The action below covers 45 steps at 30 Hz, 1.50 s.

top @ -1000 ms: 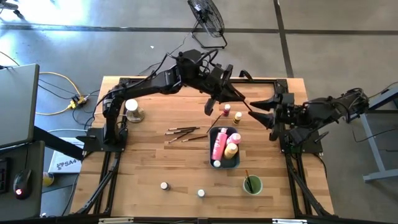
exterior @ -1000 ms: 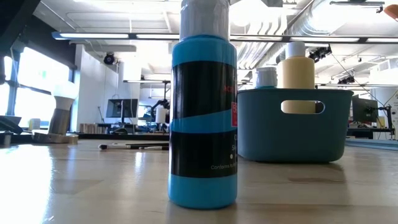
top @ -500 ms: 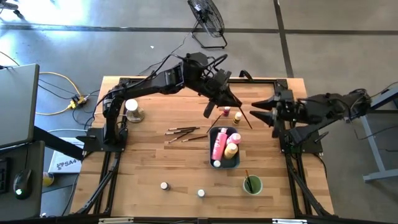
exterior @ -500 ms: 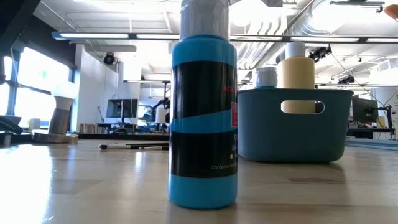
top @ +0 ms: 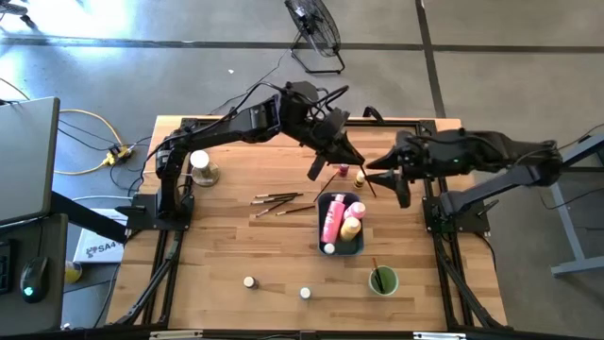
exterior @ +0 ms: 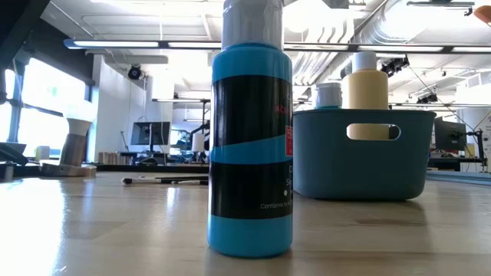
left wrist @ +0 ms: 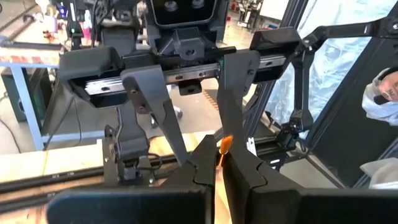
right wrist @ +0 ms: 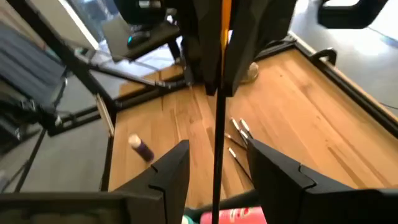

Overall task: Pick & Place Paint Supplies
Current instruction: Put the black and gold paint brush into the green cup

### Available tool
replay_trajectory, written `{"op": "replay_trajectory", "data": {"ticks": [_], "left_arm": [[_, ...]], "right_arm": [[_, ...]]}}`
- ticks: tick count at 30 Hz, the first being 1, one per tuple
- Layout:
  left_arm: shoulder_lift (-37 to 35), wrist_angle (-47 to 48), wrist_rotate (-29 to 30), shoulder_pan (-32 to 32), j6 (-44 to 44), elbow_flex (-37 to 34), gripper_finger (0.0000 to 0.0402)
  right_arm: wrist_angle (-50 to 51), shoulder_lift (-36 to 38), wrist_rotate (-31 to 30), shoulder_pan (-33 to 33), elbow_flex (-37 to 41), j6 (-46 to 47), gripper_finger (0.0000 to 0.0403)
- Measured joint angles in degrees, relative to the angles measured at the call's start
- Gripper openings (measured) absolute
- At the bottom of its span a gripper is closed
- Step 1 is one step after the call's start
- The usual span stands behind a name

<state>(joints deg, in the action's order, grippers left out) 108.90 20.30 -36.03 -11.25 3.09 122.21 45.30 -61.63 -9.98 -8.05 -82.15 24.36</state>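
Left gripper (top: 342,149), clamped on a paintbrush (top: 360,170) above the frame's centre, faces the right gripper (top: 377,174), fingers apart around the brush, over the blue-grey tray (top: 358,247).

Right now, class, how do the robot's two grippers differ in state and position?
The left gripper is shut on a paintbrush; the right gripper stands open, holding nothing. In the wrist views, the left pinches the brush's handle; the right has its fingers either side of that brush. Both hang above the table's far side, facing each other.
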Motion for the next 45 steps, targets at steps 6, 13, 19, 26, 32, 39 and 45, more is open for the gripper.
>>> {"op": "replay_trajectory", "data": {"ticks": [6, 13, 19, 26, 32, 39, 45], "left_arm": [[0.00, 2.50, 1.25, 0.00, -0.04, 0.00, 0.0008], [-0.07, 4.91, 4.04, 0.11, -1.62, 0.00, 0.0008], [-0.09, 3.37, 3.91, 0.13, -1.55, 0.00, 0.0008], [-0.09, 1.89, 3.76, 0.51, -1.74, 0.00, 0.0008], [-0.09, 1.68, 4.01, 1.31, -2.84, 0.00, 0.0008], [-0.09, 1.54, 4.87, 1.16, -2.84, 0.00, 0.0008], [-0.09, 0.33, 4.17, 1.16, -2.79, 0.00, 0.0008]], "right_arm": [[-2.33, -1.65, 4.33, 2.60, -0.02, -2.11, 0.0153], [-3.32, -1.70, 5.84, 4.47, -0.07, -3.02, 0.0153], [-3.50, -1.70, 5.73, 4.47, -0.07, -3.66, 0.0153], [-3.50, -1.71, 5.40, 4.47, -0.07, -4.89, 0.0153], [-3.50, -1.71, 2.74, 4.47, -0.07, -6.40, 0.0129], [-3.51, -1.73, 3.98, 4.47, -0.07, -7.74, 0.0074], [-3.61, -1.72, 4.03, 4.45, -0.07, -7.76, 0.0026]]}}
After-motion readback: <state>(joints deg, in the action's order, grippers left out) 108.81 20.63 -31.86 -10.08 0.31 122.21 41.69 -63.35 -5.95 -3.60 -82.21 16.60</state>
